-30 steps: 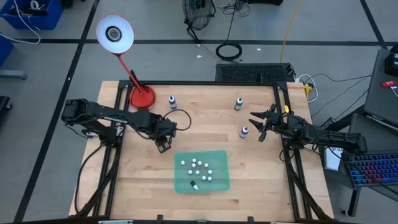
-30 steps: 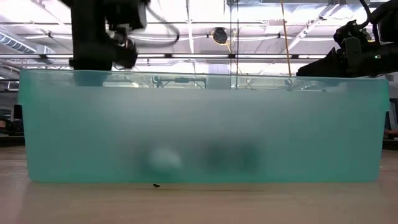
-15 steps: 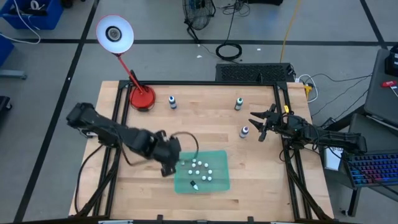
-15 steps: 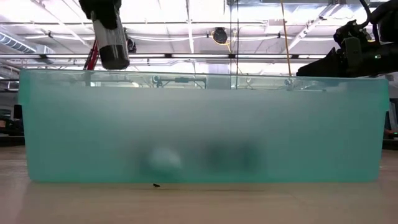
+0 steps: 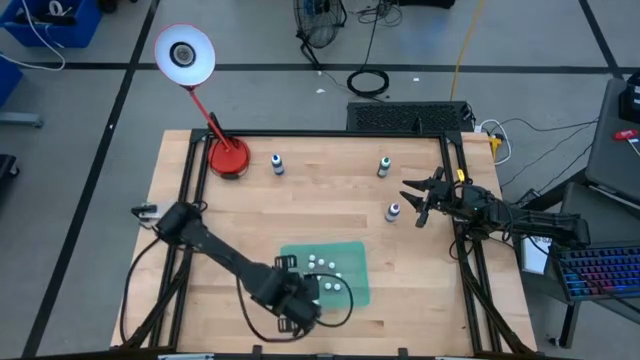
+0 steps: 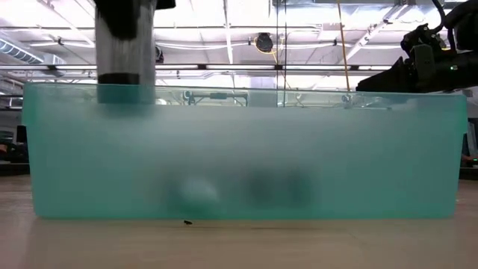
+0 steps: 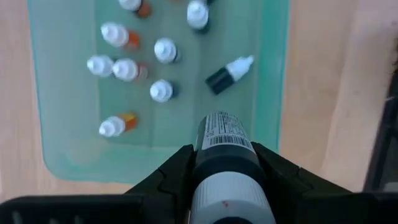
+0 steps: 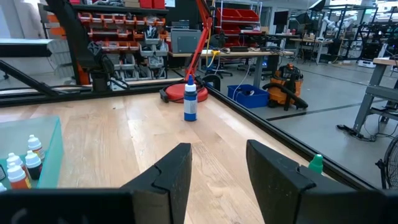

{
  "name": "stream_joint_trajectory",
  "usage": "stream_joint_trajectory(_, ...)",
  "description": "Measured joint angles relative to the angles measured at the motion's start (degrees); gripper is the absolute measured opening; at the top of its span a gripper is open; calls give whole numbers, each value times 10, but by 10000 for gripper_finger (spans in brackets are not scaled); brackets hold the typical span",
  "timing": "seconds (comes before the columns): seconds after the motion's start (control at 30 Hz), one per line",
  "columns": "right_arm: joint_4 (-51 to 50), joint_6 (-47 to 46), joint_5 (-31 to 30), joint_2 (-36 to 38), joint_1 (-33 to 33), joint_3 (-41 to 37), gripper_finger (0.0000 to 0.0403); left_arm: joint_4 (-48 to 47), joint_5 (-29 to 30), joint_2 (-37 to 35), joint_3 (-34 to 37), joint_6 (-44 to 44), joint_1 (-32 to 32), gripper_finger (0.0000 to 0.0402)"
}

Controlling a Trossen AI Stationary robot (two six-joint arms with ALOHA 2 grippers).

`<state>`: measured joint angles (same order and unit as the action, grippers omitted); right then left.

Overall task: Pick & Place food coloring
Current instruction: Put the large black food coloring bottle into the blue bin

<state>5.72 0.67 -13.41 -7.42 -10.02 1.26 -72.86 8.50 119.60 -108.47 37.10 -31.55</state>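
My left gripper (image 7: 227, 186) hangs over the near left part of the teal tray (image 5: 355, 250), shut on a food coloring bottle (image 7: 225, 140) with a dark body, a barcode label and a white cap. In the low view the bottle (image 6: 125, 45) reaches down to the tray's rim. Three more food coloring bottles stand upright on the table: one far left (image 5: 277, 163), one far right (image 5: 384, 166) and one mid right (image 5: 393, 211). My right gripper (image 5: 412, 200) waits open at the table's right edge, pointing level. My left gripper pinches the bottle between its two fingers (image 7: 177, 174), on the bottle's sides just below the white cap (image 7: 229, 193). The fingers come from above, pointing down, and lie along the bottle. It hangs upright, dark end down, clear of the tray floor.
Several small white-capped dropper bottles (image 7: 127, 68) stand in the tray, and one dark one (image 7: 227, 73) lies on its side. A red lamp base (image 5: 228, 158) stands at the far left corner. Black frame rails (image 5: 458, 200) run along the table's sides.
My left gripper has swung from the table's left middle toward the near edge and the right, rolling a little, and now hangs over the tray's near left part. The bottle has travelled with it, held upright and clear of the table.
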Motion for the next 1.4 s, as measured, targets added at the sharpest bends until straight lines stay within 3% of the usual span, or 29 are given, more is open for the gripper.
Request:
stream_joint_trajectory(0.27, 0, 0, 0, 0, 0, 0, 141, -39, -6, 32, -6, 26, 6, 139)
stream_joint_trajectory(1.4, 0, 0, 0, -1, 0, 0, 141, 31, -43, 74, -2, -5, 7, 139)
